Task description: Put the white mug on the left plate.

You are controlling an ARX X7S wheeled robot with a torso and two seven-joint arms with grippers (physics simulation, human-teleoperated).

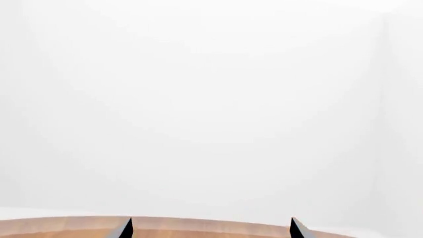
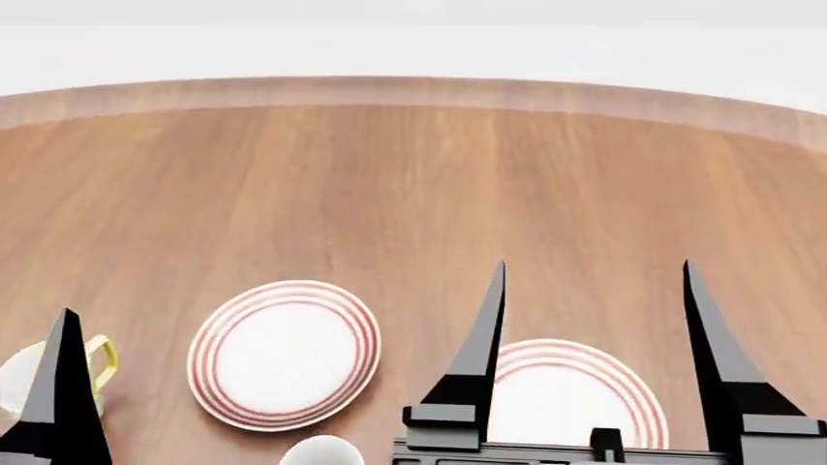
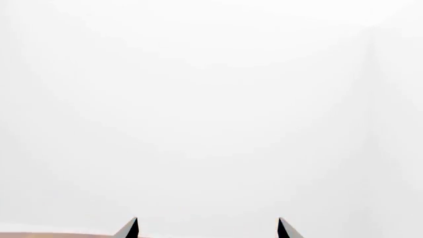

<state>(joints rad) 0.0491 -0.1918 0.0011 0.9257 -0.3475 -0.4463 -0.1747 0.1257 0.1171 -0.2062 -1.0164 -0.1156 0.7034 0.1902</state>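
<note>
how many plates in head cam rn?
2. Left plate sits whole on the wooden table, left of centre. The second plate lies to its right, partly hidden between the right gripper fingers. More could lie below the frame edge.

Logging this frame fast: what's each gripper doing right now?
Left gripper: open, holding nothing.
Right gripper: open, holding nothing.

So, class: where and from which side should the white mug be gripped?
The white mug shows only its rounded top at the head view's bottom edge, and its handle is hidden. Probably grip the rim, coming from above.
</note>
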